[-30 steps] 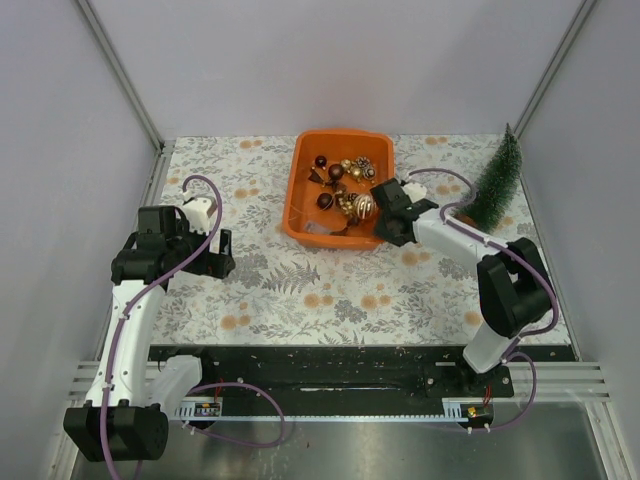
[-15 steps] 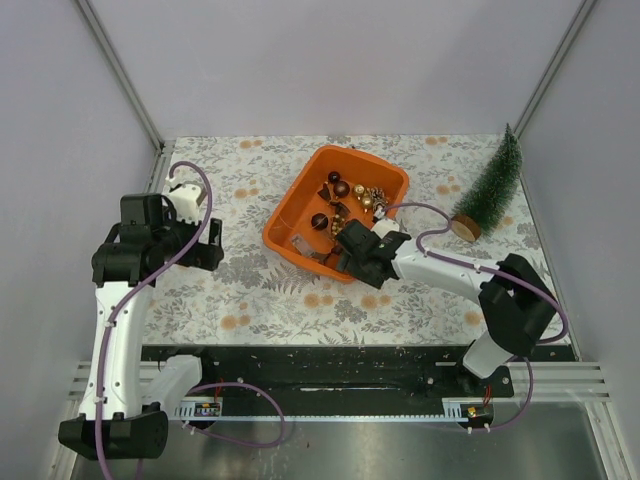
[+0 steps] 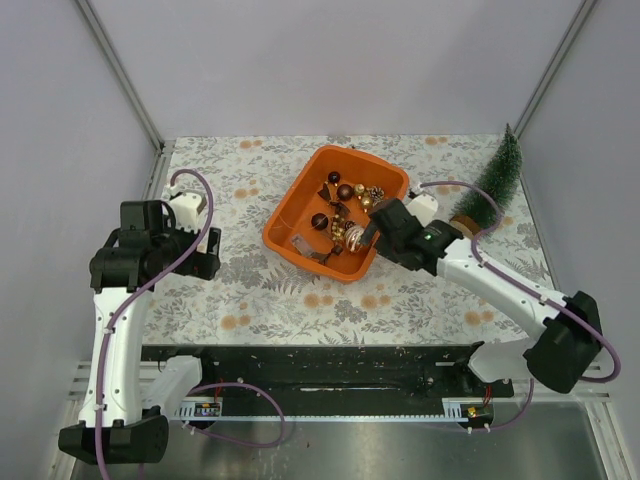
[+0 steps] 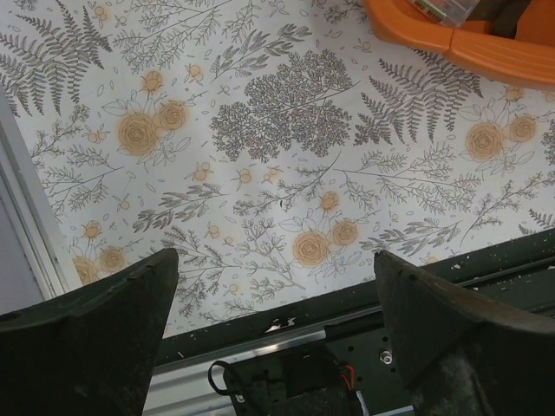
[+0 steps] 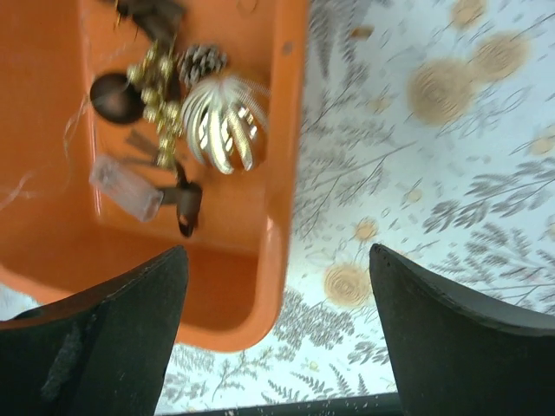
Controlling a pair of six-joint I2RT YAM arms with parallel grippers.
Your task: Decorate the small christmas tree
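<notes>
small dark green bottle-brush christmas tree (image 3: pixel 492 190) bare, nothing hung; gold and brown baubles (image 3: pixel 345 215) all in orange plastic tub (image 3: pixel 300 194); left gripper (image 4: pixel 276 260) and right gripper (image 5: pixel 276 260) open, empty.

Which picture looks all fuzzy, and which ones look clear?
Right wrist view: fuzzy, with the orange tub and the striped gold bauble smeared. Left wrist view: sharp, the floral tablecloth crisp. Top view: clear and evenly lit, no glare.

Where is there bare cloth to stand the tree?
Bare cloth lies between the tub and the black rail, and along the far edge left of the tub. Crowded: the tub's right side, where the right hand hovers with the tree just beyond.
</notes>
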